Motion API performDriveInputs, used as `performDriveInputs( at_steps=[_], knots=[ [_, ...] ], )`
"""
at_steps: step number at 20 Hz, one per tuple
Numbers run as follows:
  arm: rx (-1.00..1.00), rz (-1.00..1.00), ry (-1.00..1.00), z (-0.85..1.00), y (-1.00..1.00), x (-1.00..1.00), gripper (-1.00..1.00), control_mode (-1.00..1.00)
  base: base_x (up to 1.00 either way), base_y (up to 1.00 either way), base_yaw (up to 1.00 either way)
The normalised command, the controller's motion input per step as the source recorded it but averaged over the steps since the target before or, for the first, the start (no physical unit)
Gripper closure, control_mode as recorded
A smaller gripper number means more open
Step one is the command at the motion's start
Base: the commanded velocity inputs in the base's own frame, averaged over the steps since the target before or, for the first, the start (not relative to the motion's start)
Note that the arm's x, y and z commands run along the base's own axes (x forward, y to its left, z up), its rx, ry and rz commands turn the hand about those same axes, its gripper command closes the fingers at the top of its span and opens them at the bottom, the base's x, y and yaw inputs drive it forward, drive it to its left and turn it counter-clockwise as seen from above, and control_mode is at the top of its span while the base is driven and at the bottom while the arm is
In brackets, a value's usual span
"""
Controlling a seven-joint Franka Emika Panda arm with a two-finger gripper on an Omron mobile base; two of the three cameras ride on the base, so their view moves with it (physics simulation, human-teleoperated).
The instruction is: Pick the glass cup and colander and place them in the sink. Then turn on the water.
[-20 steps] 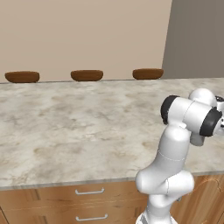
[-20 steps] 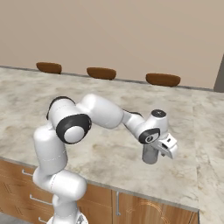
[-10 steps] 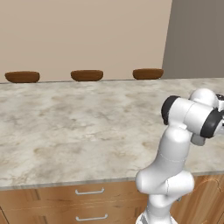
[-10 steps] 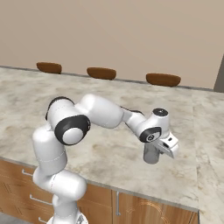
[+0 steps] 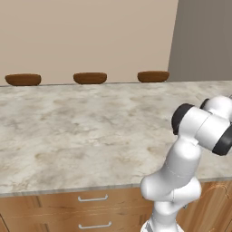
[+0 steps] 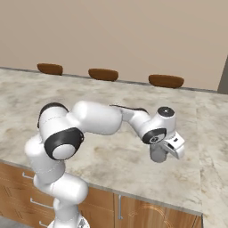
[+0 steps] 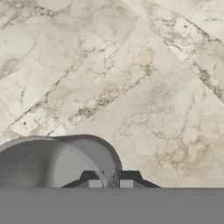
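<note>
The glass cup (image 6: pixel 157 155) is a small grey translucent tumbler held upright just above the marble counter (image 6: pixel 111 95), near its front right part. My gripper (image 6: pixel 161 150) is lifting it by the rim. In the hand view the cup (image 7: pixel 48 164) fills the lower left, and its thin wall runs between the two dark fingertips (image 7: pixel 92 179). There the gripper (image 7: pixel 110 180) is shut on the cup's rim wall. The colander, the sink and the water are out of view.
Three brown rounded seats (image 6: pixel 103 74) line the counter's far edge. The counter's front edge (image 6: pixel 133 196) runs just before the cup, with wooden drawers (image 5: pixel 93 213) below. A seam in the marble (image 7: pixel 175 48) crosses beyond the cup.
The fingers have closed in on the cup's wall. The arm has moved, carrying the cup up and to the right.
</note>
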Motion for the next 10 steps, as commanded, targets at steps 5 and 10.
performDriveInputs(
  at_steps=[5, 10],
  knots=[
    [0.00, -0.08, -0.11, 0.59, 0.00, -0.26, 1.00, -1.00, 0.00, 0.00, 0.00],
    [-0.01, -0.09, -0.10, 0.59, -0.04, -0.33, 1.00, -1.00, 0.00, 0.00, 0.00]
  ],
)
